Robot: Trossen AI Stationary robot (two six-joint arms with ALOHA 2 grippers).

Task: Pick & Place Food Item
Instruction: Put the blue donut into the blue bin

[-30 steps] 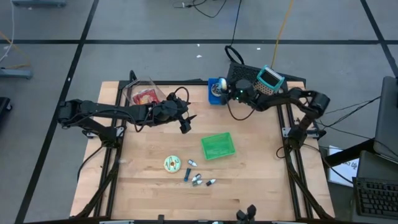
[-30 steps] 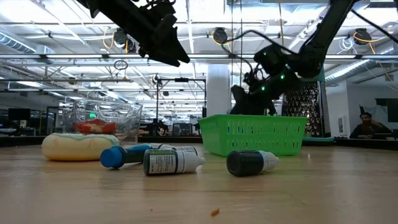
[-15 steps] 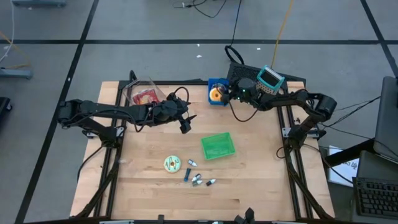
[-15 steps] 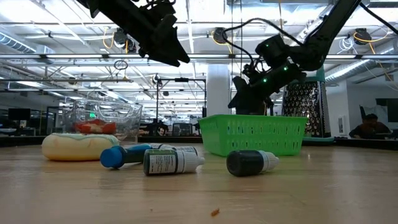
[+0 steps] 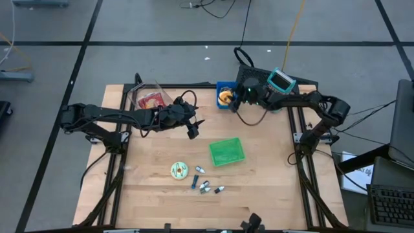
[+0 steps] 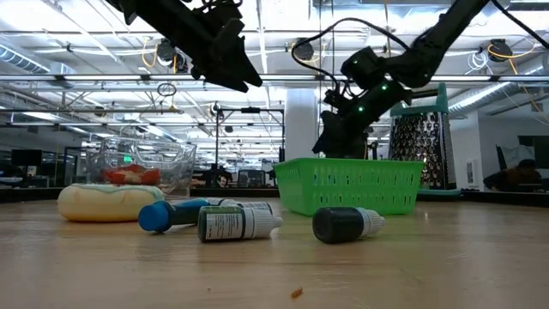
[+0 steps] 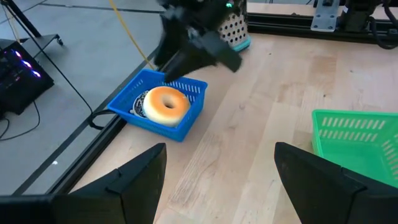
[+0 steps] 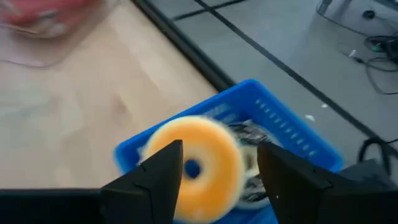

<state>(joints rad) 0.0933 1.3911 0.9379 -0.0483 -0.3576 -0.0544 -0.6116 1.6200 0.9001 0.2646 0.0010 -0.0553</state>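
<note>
An orange doughnut [image 7: 165, 104] lies in a blue basket [image 5: 224, 96] at the table's far edge. My right gripper [image 5: 233, 101] hovers open just above and beside this basket, fingers slanting down toward the doughnut [image 8: 199, 163] and touching nothing. In the left wrist view it is the dark shape [image 7: 198, 45] over the basket [image 7: 186, 121]. Farther left, my left gripper [image 5: 193, 132] hangs open above the table, holding nothing. The green basket [image 5: 226, 151] stands mid-table.
A clear bowl of red food [image 5: 149, 98] stands at the far left. A mint-green-frosted doughnut [image 5: 179, 170] and several small bottles [image 5: 204, 186] lie toward the near edge. A teal-framed grater [image 5: 281, 81] stands at the far right. Bare wood lies between the two baskets.
My right gripper has risen from the blue basket, drawn back a little toward the table's right, and rolled at the wrist. The orange doughnut, covered by the gripper a second ago, now lies uncovered in the basket.
</note>
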